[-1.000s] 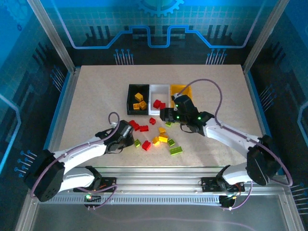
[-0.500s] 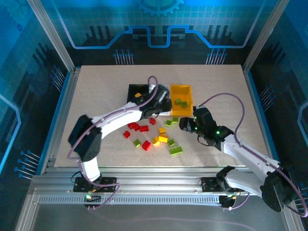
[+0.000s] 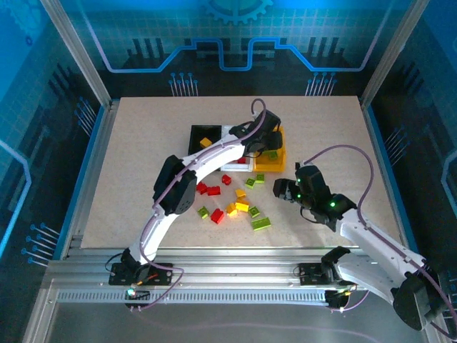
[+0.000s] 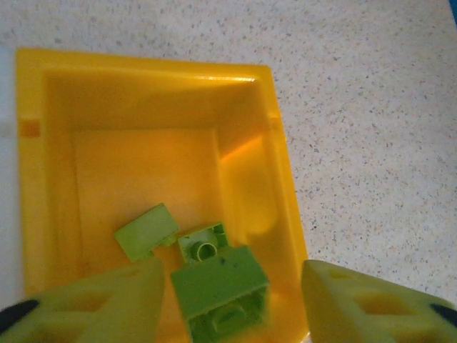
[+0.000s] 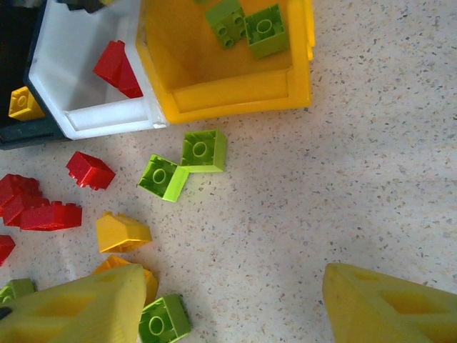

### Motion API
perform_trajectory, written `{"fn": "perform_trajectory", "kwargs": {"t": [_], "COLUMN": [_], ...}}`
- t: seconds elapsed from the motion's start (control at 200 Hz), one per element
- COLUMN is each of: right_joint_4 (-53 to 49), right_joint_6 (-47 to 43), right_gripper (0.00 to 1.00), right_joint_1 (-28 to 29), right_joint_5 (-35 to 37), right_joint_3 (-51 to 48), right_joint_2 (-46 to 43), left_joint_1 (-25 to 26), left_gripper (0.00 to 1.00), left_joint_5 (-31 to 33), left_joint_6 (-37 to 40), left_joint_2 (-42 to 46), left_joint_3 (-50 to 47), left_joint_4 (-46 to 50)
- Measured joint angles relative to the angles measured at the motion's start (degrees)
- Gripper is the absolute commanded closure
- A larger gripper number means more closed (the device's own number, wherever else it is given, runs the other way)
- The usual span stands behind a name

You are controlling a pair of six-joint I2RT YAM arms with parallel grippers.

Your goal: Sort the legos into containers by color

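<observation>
Legos: a green brick (image 4: 218,289) lies free in the yellow bin (image 4: 282,179), between the left end effector's (image 4: 232,279) parted jaws — drop apparently done. Next, the open, empty right end effector (image 5: 234,282) should take the stray green brick (image 5: 203,150) just beside that bin.

Loose legos (image 5: 203,150) before the containers (image 5: 228,93)

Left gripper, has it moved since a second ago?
Yes. The left gripper has swung farther up the table and rightward, from beside the loose red bricks to above the yellow bin.
</observation>
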State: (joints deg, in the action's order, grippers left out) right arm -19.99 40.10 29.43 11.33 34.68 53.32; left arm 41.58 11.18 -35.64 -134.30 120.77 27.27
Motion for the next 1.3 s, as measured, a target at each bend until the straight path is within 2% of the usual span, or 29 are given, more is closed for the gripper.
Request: {"fn": "perform_trajectory", "kwargs": {"t": [0.185,0.255,0.345,0.39,0.57,0.805,0.976,1.136,1.301], "right_joint_4": [-0.15,-0.15,0.09,0.42,2.75,4.66,5.55,3.58,-0.48], "right_joint_6": [-0.02,-0.22,-0.61,-0.72,-2.51,-2.69,-2.43,-2.75,-1.11], "right_gripper": [0.30,0.30,0.30,0.30,0.30,0.31,0.30,0.26,0.19], "right_joint_1": [-0.26,-0.26,-0.26,-0.26,0.81,5.07,6.08,10.47,17.09], "right_joint_5": [-1.03,-1.99,-3.61,-4.50,-7.89,-6.82,-6.36,-6.14,-3.76], "right_joint_3": [-0.02,-0.13,-0.13,-0.13,-0.04,3.28,7.04,7.98,5.51], "right_joint_2": [-0.61,-0.57,0.26,1.16,8.11,19.74,24.55,24.61,23.54], "left_joint_1": [0.07,0.20,0.55,0.81,2.51,3.76,3.76,3.76,3.76], "left_gripper": [0.27,0.20,0.09,0.01,0.01,0.01,0.01,0.01,0.01], "left_joint_5": [-1.88,-2.54,-3.34,-3.58,-4.24,-4.17,-2.43,-0.26,1.86], "left_joint_6": [-0.57,-0.83,-1.53,-1.70,-1.92,-4.37,-6.99,-9.86,-13.05], "left_joint_2": [-0.76,-0.11,3.85,7.15,24.28,47.56,59.91,73.05,83.34], "left_joint_3": [1.49,1.16,-4.04,-8.00,-26.23,-54.55,-72.57,-83.76,-90.33], "left_joint_4": [1.68,1.55,-0.48,-1.60,-7.82,-17.40,-17.68,-14.29,-12.46]}}
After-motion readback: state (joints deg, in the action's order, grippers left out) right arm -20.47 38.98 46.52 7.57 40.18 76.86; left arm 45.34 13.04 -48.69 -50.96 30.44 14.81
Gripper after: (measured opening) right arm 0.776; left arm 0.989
